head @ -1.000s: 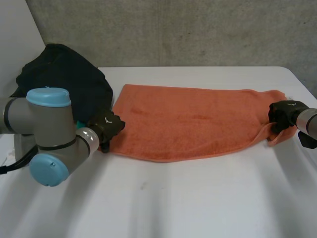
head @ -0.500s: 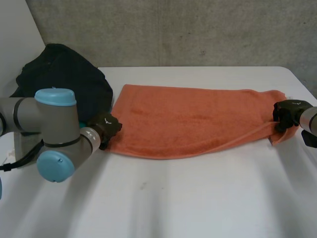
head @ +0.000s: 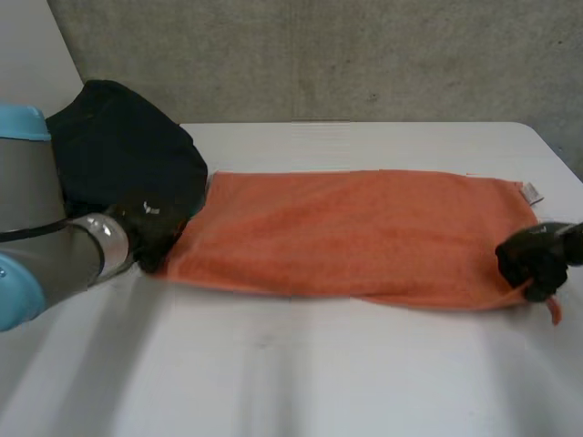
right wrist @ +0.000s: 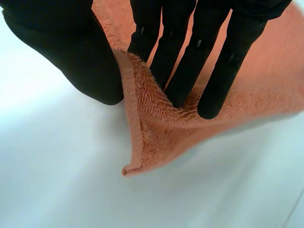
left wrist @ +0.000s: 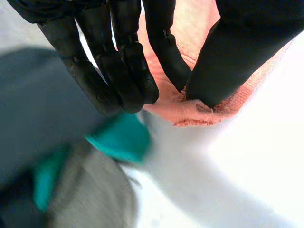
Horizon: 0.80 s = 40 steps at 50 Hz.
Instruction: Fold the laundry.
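Head view: orange towel (head: pixel 346 232) lies lengthwise left-right.

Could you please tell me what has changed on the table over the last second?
The left hand and the right hand drew the near corners of the towel toward the robot and apart, so its sagging near edge is now pulled straighter. Each hand still pinches its corner. The pile of dark clothes at the far left stayed put.

L hand (head: pixel 153 232), R hand (head: pixel 531 261) low, wide apart; fingers (right wrist: pixel 176 71) + thumbs pinch towel (head: pixel 355 232).
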{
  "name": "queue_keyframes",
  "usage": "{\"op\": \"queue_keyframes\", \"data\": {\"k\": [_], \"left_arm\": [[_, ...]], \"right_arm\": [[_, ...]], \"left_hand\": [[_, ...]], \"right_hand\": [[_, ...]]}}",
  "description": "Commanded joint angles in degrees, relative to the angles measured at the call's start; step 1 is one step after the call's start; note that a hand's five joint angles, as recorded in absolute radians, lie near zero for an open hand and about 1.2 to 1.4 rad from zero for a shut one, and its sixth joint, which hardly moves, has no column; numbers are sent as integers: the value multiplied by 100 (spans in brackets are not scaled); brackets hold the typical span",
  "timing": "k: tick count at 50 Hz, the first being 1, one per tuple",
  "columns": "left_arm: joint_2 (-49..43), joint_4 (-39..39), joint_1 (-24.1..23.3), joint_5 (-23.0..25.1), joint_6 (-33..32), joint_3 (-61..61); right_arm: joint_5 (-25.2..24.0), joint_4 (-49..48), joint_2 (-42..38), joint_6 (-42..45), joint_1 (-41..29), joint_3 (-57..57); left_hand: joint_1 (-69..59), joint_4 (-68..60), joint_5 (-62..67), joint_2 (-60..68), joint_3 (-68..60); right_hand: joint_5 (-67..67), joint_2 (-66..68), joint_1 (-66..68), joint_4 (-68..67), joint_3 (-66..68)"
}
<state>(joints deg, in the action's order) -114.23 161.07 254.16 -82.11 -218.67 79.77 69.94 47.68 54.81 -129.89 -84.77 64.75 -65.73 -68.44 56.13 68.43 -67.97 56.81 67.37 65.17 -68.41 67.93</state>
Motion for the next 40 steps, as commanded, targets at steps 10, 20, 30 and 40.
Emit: {"op": "queue_keyframes", "data": {"k": [10, 20, 30, 40], "left_arm": [[877, -1281, 205, 520, -818, 610], [-1337, -550, -226, -296, 279, -2758], [-1708, 757, -349, -815, 1853, -6332], [-1488, 2209, -367, -1132, 2347, -6054]], "right_arm": [[73, 1183, 725, 2364, 602, 865], [169, -1046, -93, 809, 22, -898], [266, -4291, 38, -1282, -145, -2537], [144, -5982, 311, -2735, -189, -2116]], "left_hand": [[-1427, -1156, 1387, 1157, -1203], [-1427, -1156, 1387, 1157, -1203], [-1427, -1156, 1387, 1157, -1203], [-1427, -1156, 1387, 1157, -1203]], "right_hand": [[1319, 1263, 1483, -1159, 1207], [1319, 1263, 1483, -1159, 1207], [1319, 1263, 1483, -1159, 1207], [1319, 1263, 1483, -1159, 1207]]}}
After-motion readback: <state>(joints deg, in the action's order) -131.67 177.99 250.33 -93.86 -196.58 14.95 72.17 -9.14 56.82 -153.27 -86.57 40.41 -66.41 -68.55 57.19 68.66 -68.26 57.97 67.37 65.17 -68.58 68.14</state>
